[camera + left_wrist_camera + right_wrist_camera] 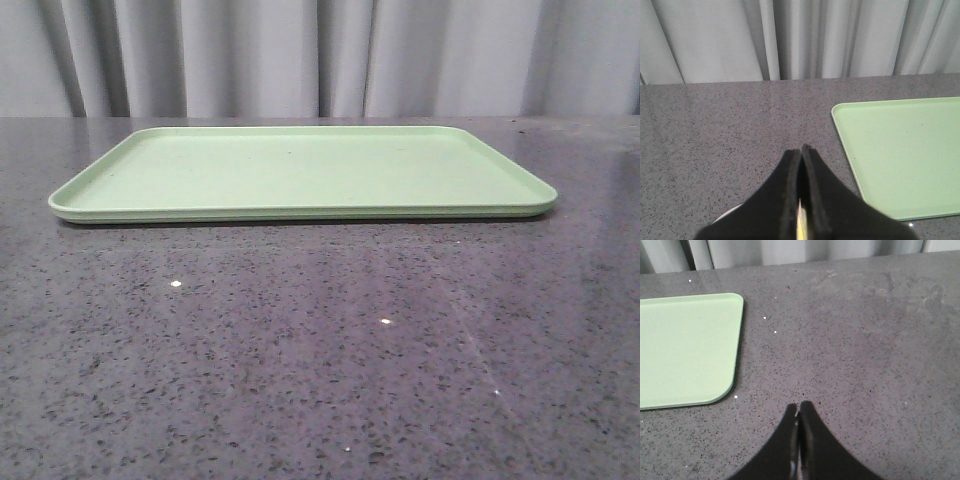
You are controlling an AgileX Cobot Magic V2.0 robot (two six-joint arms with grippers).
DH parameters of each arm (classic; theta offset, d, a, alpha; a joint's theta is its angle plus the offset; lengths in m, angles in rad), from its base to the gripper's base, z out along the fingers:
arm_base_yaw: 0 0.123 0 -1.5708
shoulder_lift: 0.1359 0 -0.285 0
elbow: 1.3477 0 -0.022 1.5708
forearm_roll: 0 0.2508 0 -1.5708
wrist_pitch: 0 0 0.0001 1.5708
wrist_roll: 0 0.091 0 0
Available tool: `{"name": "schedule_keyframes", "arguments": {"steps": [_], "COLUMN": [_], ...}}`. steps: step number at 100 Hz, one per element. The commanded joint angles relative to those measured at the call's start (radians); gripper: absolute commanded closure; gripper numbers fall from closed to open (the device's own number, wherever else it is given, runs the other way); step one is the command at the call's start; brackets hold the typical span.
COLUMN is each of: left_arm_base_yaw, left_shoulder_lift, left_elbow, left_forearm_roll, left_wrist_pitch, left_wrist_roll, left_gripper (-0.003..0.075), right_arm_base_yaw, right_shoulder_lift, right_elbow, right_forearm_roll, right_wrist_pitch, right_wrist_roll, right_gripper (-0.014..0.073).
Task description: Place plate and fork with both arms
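Observation:
Neither gripper shows in the front view. In the left wrist view my left gripper [801, 150] is shut, its black fingertips touching, over the grey table left of the tray. A thin yellow sliver, the fork [801, 226], shows in the gap lower between the fingers; I cannot tell whether it is gripped or lies beneath. A pale curved edge [722, 216] peeks out beside the left finger, perhaps the plate; the rest is hidden. In the right wrist view my right gripper [799, 406] is shut and empty over bare table, right of the tray.
A rectangular light-green tray [300, 170] lies flat and empty at the middle of the speckled grey table; its corners show in the left wrist view [900, 155] and the right wrist view [685, 350]. A grey curtain hangs behind the table.

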Motion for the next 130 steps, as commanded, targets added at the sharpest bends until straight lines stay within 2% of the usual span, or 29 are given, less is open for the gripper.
{"name": "schedule_keyframes", "arguments": {"steps": [1,17,27,34,47,55,60,83,103,130], "left_arm_base_yaw": [-0.001,-0.001,-0.001,-0.001,-0.001,-0.001,-0.001,-0.001,-0.001,0.024], "left_shoulder_lift": [0.050,0.080,0.082,0.082,0.082,0.082,0.082,0.084,0.084,0.084], "left_elbow": [-0.051,-0.052,-0.052,-0.052,-0.052,-0.052,-0.052,-0.052,-0.052,-0.076], "left_forearm_roll": [-0.014,-0.018,-0.018,-0.018,-0.018,-0.018,-0.018,-0.018,-0.018,-0.002], "left_wrist_pitch": [-0.063,-0.069,-0.069,-0.069,-0.069,-0.069,-0.071,-0.077,-0.075,0.020], "left_wrist_roll": [-0.010,-0.010,-0.010,-0.010,-0.010,-0.010,-0.010,-0.010,-0.010,-0.041], "left_gripper": [0.0741,0.0724,0.0661,0.0577,0.0358,0.0262,0.0216,0.0210,0.0210,0.0210], "right_arm_base_yaw": [-0.006,-0.006,-0.006,-0.006,-0.006,-0.006,-0.006,-0.006,-0.005,0.004], "right_shoulder_lift": [0.033,0.037,0.037,0.037,0.037,0.037,0.037,0.037,0.043,0.116], "right_elbow": [-0.044,-0.044,-0.044,-0.044,-0.044,-0.044,-0.044,-0.044,-0.044,-0.045], "right_forearm_roll": [0.007,0.014,0.014,0.014,0.016,0.016,0.016,0.016,0.040,0.040], "right_wrist_pitch": [-0.060,-0.042,-0.035,-0.035,-0.032,-0.026,-0.031,-0.104,-0.098,-0.075], "right_wrist_roll": [-0.009,-0.009,-0.009,-0.009,-0.009,-0.009,-0.009,-0.009,-0.009,-0.009], "right_gripper": [0.0661,0.0643,0.0547,0.0436,0.0200,0.0099,0.0067,0.0065,0.0065,0.0065]}}
